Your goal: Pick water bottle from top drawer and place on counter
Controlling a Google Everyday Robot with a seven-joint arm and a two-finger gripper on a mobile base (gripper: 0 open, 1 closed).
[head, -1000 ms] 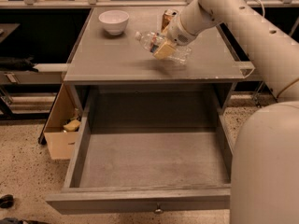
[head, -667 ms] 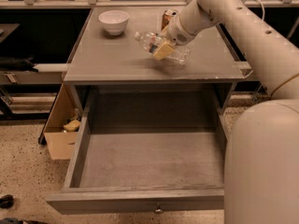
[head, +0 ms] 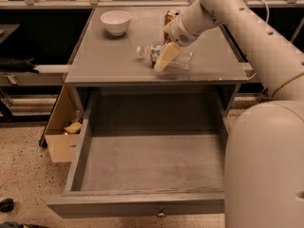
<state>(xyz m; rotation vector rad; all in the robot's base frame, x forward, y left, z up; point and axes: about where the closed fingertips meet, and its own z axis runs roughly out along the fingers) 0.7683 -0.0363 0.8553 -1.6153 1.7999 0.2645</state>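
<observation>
The water bottle (head: 183, 59) lies on its side on the counter (head: 104, 56), white cap pointing left, near the counter's front middle. My gripper (head: 161, 61) reaches in from the upper right and is open at the bottle's middle. One tan finger (head: 166, 56) crosses in front of the bottle and the other is hidden behind it. The top drawer (head: 118, 205) is pulled fully open below the counter, with nothing inside and a small round knob (head: 161, 214) on its front panel.
A white bowl (head: 116, 22) stands at the counter's back left. A gold-brown can (head: 169, 18) stands behind my gripper. A tan cardboard box (head: 59, 127) sits on the floor left of the cabinet. My arm's bulk fills the right side.
My gripper has opened fully, and the water bottle now lies at the counter surface. The drawer and bowl have not moved.
</observation>
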